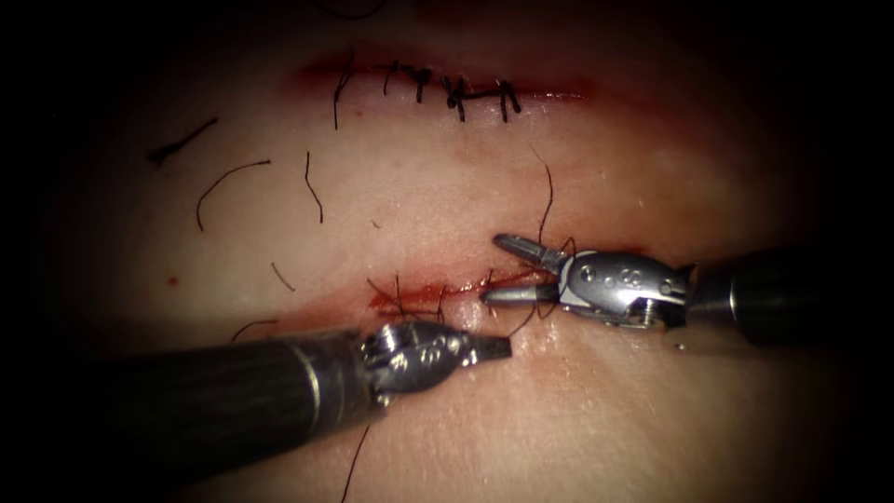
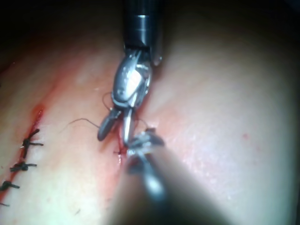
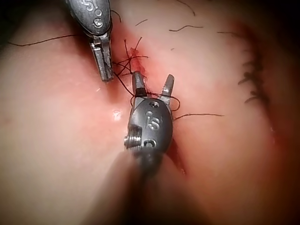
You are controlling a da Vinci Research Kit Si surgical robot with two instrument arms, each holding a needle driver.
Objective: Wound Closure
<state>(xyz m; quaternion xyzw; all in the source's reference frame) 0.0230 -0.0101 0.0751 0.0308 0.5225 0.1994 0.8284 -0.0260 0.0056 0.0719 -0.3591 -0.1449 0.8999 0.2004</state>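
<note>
Here right hand (image 1: 498,270) open at cut (image 1: 438,296), pointing left; left hand (image 1: 489,348) shut.

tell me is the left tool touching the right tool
Apart. In the endoscope view a strip of tissue and cut separates the left tool from the open right tool.

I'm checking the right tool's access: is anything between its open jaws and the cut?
Nothing solid. The right tool has its jaws open right at the cut, with only loose thread draped around them. The left tool, jaws shut, sits just below the cut, off to the side.
</note>
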